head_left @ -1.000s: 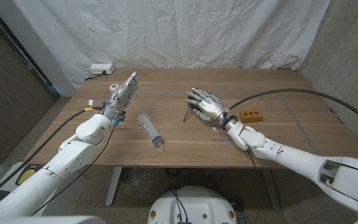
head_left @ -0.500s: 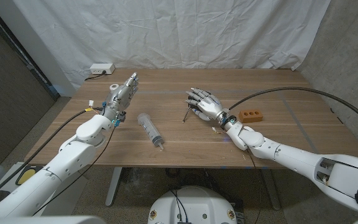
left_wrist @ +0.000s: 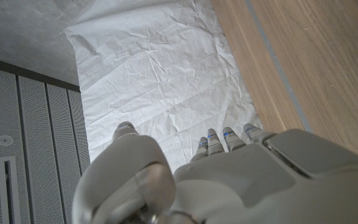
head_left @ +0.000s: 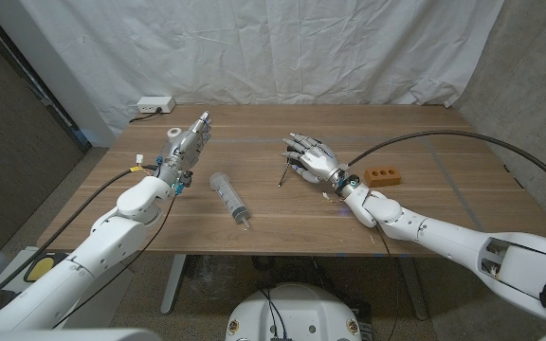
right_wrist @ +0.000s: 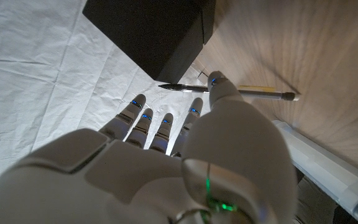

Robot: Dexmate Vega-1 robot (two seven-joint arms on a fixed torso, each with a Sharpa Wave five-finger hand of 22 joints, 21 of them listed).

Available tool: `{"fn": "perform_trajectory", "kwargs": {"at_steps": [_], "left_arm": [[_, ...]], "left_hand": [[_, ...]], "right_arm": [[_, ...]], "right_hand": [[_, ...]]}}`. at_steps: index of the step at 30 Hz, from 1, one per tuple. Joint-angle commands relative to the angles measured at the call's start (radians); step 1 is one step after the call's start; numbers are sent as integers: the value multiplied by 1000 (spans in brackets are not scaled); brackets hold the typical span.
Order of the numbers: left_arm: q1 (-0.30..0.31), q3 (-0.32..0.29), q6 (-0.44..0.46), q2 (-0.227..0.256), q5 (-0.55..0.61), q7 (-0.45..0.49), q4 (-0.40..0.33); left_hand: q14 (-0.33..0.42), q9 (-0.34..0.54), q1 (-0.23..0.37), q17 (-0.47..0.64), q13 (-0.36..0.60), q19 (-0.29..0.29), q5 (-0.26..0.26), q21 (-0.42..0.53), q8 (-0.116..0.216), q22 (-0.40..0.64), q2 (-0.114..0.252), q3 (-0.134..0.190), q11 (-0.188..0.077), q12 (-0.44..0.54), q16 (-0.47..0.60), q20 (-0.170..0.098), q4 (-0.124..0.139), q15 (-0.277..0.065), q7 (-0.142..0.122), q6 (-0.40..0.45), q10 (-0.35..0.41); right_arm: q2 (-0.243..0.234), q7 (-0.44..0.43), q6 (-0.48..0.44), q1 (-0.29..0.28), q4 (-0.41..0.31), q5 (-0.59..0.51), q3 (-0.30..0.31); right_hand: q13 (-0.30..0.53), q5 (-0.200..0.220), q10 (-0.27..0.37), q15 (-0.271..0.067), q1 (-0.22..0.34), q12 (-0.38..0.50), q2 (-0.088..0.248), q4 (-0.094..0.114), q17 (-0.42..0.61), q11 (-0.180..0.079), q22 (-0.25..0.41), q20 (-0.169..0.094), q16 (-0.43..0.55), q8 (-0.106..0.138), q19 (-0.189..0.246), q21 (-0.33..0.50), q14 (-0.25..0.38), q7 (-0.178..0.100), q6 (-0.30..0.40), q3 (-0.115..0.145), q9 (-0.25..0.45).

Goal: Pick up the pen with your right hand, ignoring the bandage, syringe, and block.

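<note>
The right hand [head_left: 313,157] hovers over the table, fingers spread, the pen propped between thumb and fingers. The left hand [head_left: 186,144] stands open.

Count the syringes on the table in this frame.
1. The syringe lies on the wooden table between the two arms, nearer the left hand; the right hand hides little table, so another seems unlikely.

One pen [head_left: 282,174], one syringe [head_left: 228,197], one block [head_left: 383,176], and one bandage roll [head_left: 174,134] sit on the table.
</note>
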Motion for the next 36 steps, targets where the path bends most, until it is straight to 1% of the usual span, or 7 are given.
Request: {"fn": "perform_trajectory", "kwargs": {"at_steps": [1,10,16,28,30,33,36], "left_arm": [[2,-2,-7,-3,0,1,1],[-2,4,-9,-9,0,-2,6],[-1,6,-6,-8,3,1,3],[5,7,2,-8,2,10,-4],[7,6,9,-5,2,15,-9],[13,3,10,-3,1,18,-12],[15,1,12,-1,-2,19,-13]], "left_hand": [[2,2,10,2,2,-5,-5,2,0,5,-1,-9,-1,-2,-4,-34,2,3,2,2,2],[1,2,11,2,2,-5,-5,2,0,5,0,-11,-1,-2,-4,-33,2,3,0,2,2],[1,2,12,2,2,-6,-5,2,0,5,0,-12,-3,-2,-4,-33,2,3,1,2,3],[1,2,14,2,2,-6,-5,2,0,5,2,-15,-2,-2,-4,-33,2,3,0,1,2],[1,2,15,2,2,-6,-5,2,0,5,2,-16,-2,-2,-4,-33,2,4,1,2,2],[1,2,15,2,2,-6,-5,2,0,5,2,-16,-2,-2,-4,-33,2,3,1,2,1],[1,2,15,2,2,-6,-5,2,0,5,3,-17,-1,-2,-4,-33,2,3,0,1,1]], "right_arm": [[5,-6,8,13,12,5,-9],[-3,-11,10,11,3,7,-7],[-4,-8,18,10,1,9,-7],[54,-55,41,34,96,25,-26],[64,-58,41,39,112,25,-35],[66,-56,41,43,118,32,-42],[63,-58,40,44,120,40,-43]], "right_hand": [[4,9,19,-16,-4,9,7,4,4,-7,5,-69,7,20,12,7,16,1,36,-6,7],[4,12,37,-22,-7,16,8,6,5,-16,5,-65,11,37,21,9,33,0,74,-12,11],[3,15,82,-25,-10,32,11,8,5,-41,6,-64,11,45,27,11,42,0,106,-17,7],[-6,14,154,-32,-7,50,31,10,1,-79,7,-66,9,79,42,13,74,-1,260,-27,-13],[-6,13,135,-32,-3,41,25,6,1,-71,7,-67,7,70,44,13,74,-3,252,-30,-18],[-6,17,113,-33,2,27,18,1,3,-58,8,-66,3,25,42,11,70,-1,177,-38,-30],[-6,19,110,-34,5,24,18,-1,4,-54,8,-66,2,9,41,11,68,-1,148,-39,-33]]}}
